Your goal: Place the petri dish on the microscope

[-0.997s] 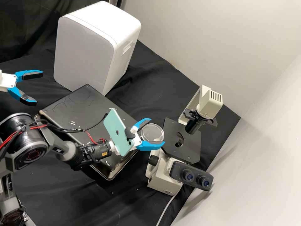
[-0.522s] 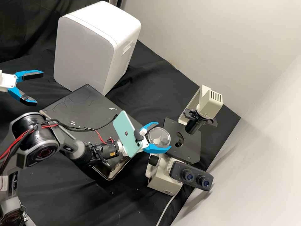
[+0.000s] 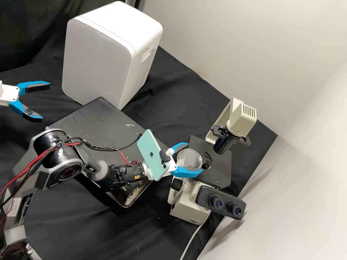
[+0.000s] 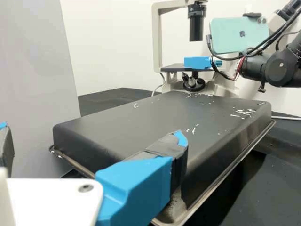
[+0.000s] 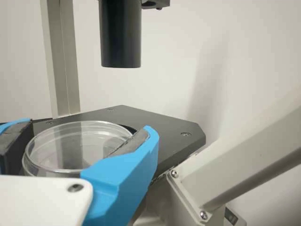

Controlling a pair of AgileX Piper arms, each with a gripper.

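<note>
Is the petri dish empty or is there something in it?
Empty, as far as shows: the petri dish, held in the right gripper at the edge of the microscope stage, looks clear throughout, with nothing inside.

Clear petri dish (image 3: 189,158), seemingly above microscope (image 3: 213,173)

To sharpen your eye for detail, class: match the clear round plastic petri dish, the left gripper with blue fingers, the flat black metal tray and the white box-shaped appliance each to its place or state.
Things
1. clear round plastic petri dish
2. left gripper
3. flat black metal tray
4. white box-shaped appliance

Places or states
A. stands at the back of the bench
B. open, holding nothing
C. gripped by the right gripper at the edge of the black microscope stage
D. lies next to the microscope

Pairs: 1-C, 2-B, 3-D, 4-A
</note>
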